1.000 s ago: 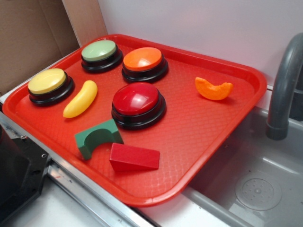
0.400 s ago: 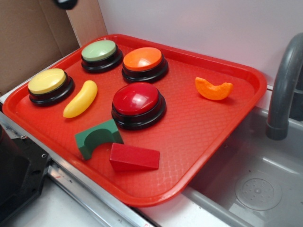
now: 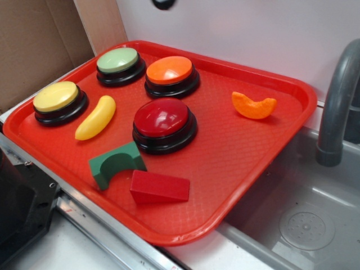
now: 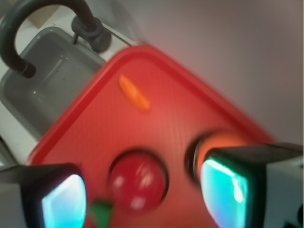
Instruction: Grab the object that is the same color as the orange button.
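The object, a small orange crescent slice (image 3: 254, 106), lies on the right side of the red tray (image 3: 247, 163); the wrist view shows it as a blurred orange streak (image 4: 134, 92). The orange button (image 3: 171, 72) stands at the back middle of the tray and peeks out behind the right finger (image 4: 219, 142). In the exterior view only a dark tip of my gripper (image 3: 163, 3) shows at the top edge, high above the tray. My gripper (image 4: 142, 194) is open, with nothing between its fingers, and looks down on the red button (image 4: 137, 183).
A green button (image 3: 118, 63), a yellow button (image 3: 57, 99), a big red button (image 3: 163, 121), a yellow banana (image 3: 97, 117), a green arch block (image 3: 115, 163) and a red wedge (image 3: 159, 187) share the tray. A grey sink (image 3: 304, 225) with a faucet (image 3: 337, 107) lies right.
The dark gripper tip at the top edge has moved right, from above the cardboard to above the orange button. Nothing on the tray has moved.
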You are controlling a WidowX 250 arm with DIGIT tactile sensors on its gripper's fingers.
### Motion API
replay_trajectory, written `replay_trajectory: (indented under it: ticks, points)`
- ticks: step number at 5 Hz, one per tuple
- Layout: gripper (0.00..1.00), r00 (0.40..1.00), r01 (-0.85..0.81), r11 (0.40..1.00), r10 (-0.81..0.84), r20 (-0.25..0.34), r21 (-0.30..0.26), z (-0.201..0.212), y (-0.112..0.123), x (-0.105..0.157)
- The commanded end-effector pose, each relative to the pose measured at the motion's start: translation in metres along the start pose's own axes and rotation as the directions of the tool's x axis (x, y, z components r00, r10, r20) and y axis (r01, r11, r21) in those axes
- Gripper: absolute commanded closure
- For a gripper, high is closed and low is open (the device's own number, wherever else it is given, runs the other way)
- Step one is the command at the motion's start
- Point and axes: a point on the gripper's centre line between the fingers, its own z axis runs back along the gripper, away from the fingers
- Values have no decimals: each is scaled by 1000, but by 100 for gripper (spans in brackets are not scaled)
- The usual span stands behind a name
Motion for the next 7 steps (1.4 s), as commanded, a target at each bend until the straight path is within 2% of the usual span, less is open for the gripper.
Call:
replay_trajectory:
  ticks: [1, 2, 4, 5, 6, 7]
  points:
    - [0, 977, 210, 975, -207, -42, 78, -47, 5, 42]
    - [0, 967, 251, 967, -248, -56, 52, -81, 7, 41]
    - [0, 951, 301, 953, -297, -88, 42, -111, 18, 34]
    - [0, 922, 384, 922, -382, -61, 34, -119, 19, 38]
    - [0, 875, 479, 878, -477, -78, 6, -130, 17, 40]
    - [0, 862, 503, 864, -502, -70, 5, -132, 19, 44]
